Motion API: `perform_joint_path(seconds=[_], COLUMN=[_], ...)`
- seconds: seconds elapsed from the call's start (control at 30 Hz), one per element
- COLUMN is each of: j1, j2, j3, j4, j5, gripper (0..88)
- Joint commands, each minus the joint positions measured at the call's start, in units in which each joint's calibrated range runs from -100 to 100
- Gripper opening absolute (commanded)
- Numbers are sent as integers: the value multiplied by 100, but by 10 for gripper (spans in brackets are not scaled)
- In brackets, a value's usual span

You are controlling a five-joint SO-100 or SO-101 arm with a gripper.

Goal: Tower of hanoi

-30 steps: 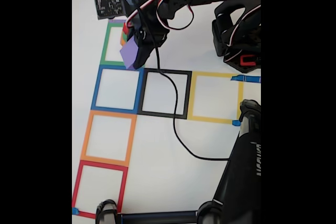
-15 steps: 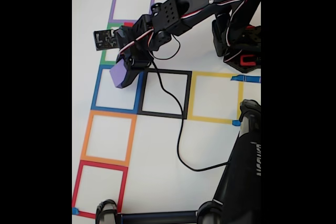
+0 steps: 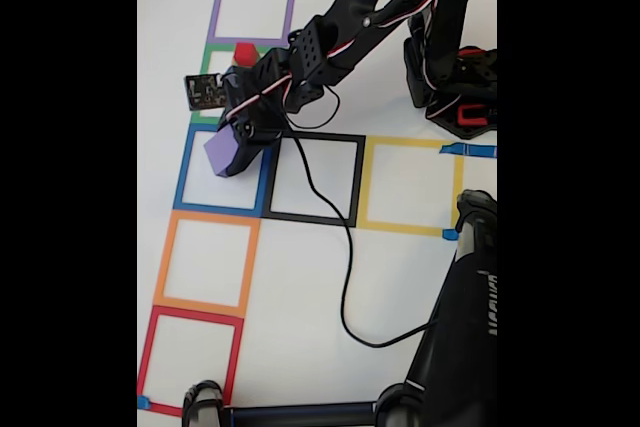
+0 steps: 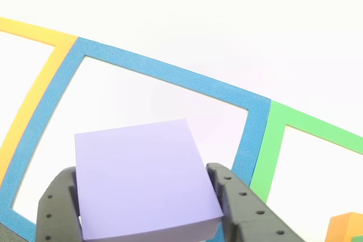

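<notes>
The purple block (image 3: pixel 224 152) is held between the two fingers of the gripper (image 3: pixel 238 147), clamped on opposite sides – seen clearly in the other view (image 4: pixel 142 179), with one dark finger (image 4: pixel 57 208) on each flank. In the fixed view the block hangs over the upper part of the blue tape square (image 3: pixel 225 169), on the left side of the white tabletop (image 3: pixel 310 277); whether it touches the surface cannot be told. The red block (image 3: pixel 245 52) is seen in the green tape square (image 3: pixel 212 82), nearer the far edge, and a corner of the orange block (image 4: pixel 347 226) shows at the bottom right of the other view.

Risks noted:
- The block appears tilted in the fixed view – if released so, it may land on an edge and roll onto the blue tape.
- It sits over the blue square's upper middle, so an off-centre placement is likely.
- The black cable (image 3: pixel 345 267) trails across the tabletop; snagging could tug the arm.
</notes>
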Motion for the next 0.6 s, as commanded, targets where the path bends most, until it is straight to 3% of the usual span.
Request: perform_joint_path(seconds=[0.0,0.57], j1=[-22,-50], j2=[139,1197], j3=[-93,180], j4=[-362,-1998], j5=[36,36], gripper=[151,154])
